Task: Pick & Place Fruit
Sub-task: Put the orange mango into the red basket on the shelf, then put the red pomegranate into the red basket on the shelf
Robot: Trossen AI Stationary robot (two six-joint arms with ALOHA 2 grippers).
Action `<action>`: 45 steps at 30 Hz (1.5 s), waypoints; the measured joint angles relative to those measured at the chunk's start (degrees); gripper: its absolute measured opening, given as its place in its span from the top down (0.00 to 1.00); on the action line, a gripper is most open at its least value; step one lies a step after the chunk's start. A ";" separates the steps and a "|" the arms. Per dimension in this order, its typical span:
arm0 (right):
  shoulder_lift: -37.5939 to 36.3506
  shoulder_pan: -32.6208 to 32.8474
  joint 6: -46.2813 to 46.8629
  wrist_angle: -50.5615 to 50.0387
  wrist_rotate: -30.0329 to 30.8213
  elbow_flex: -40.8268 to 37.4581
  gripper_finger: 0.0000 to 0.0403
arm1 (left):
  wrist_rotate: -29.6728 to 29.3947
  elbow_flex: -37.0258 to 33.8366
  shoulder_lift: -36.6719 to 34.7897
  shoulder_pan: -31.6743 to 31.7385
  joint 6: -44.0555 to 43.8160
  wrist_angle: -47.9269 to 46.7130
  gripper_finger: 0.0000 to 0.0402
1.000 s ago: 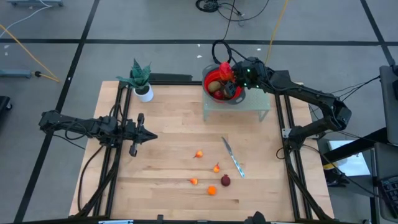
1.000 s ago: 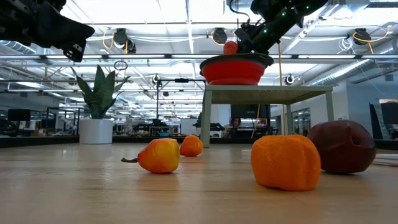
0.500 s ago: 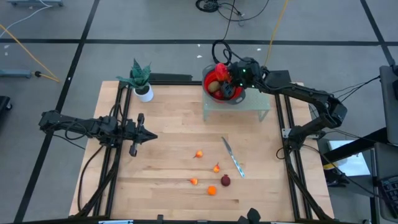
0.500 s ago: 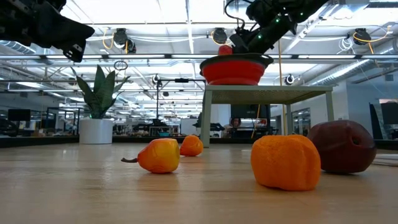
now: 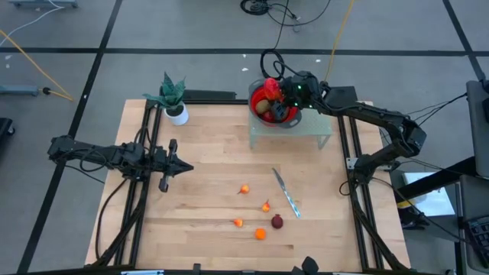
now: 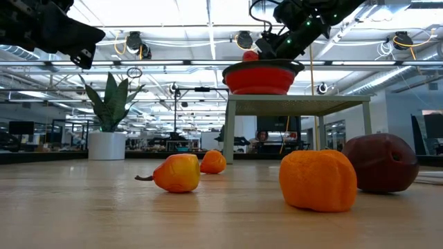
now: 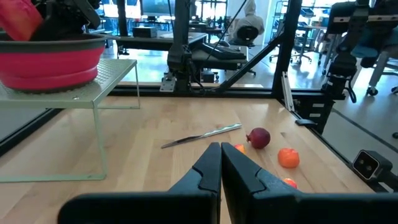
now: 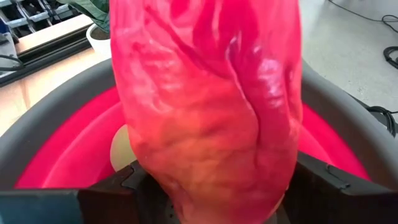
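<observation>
The larger red-orange fruit piece (image 8: 205,93) fills the right wrist view and shows above the red bowl (image 6: 263,77) in the low view. My right gripper (image 5: 278,98) is part open around it over the bowl (image 5: 260,93), where an olive-brown oval (image 5: 262,107) lies. On the table lie several tiny orange pieces (image 5: 244,189) (image 5: 260,234) and a dark red ball (image 5: 276,222). My left gripper (image 5: 180,166) is shut, above the table's left half, its fingers (image 7: 221,168) together. My right gripper pinches the red-orange piece between its two fingers (image 8: 106,193), one on each side of its end (image 8: 205,180). The piece sticks out beyond the fingers along their line, over the bowl's red inside. It shows above the rim in the low view (image 6: 250,55); what it touches below is hidden.
The bowl stands on a small raised shelf (image 5: 306,128) at the table's far right. A slim knife (image 5: 286,192) lies beside the loose fruit. A potted plant (image 5: 174,99) stands at the far left. Bare wood lies between my left gripper and the fruit.
My right gripper, with the red-orange piece in it, has shifted a little toward the table's left over the bowl and sunk slightly toward the rim, then stayed still. The fruit on the table has not moved.
</observation>
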 joint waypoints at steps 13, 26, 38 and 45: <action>0.00 0.00 0.48 -0.01 -0.20 0.00 0.32 | 0.00 0.00 0.00 0.00 -0.04 0.01 0.98; -2.21 0.04 0.45 -0.93 -0.13 0.00 0.33 | 0.04 0.00 -0.02 0.00 -0.24 0.01 0.98; -4.88 0.54 0.45 -4.55 0.01 0.00 0.34 | 0.07 0.00 -0.02 0.00 0.24 0.03 0.98; -7.46 3.58 0.44 -5.11 0.00 0.00 0.34 | 0.07 0.00 -0.02 0.00 -0.17 0.02 0.98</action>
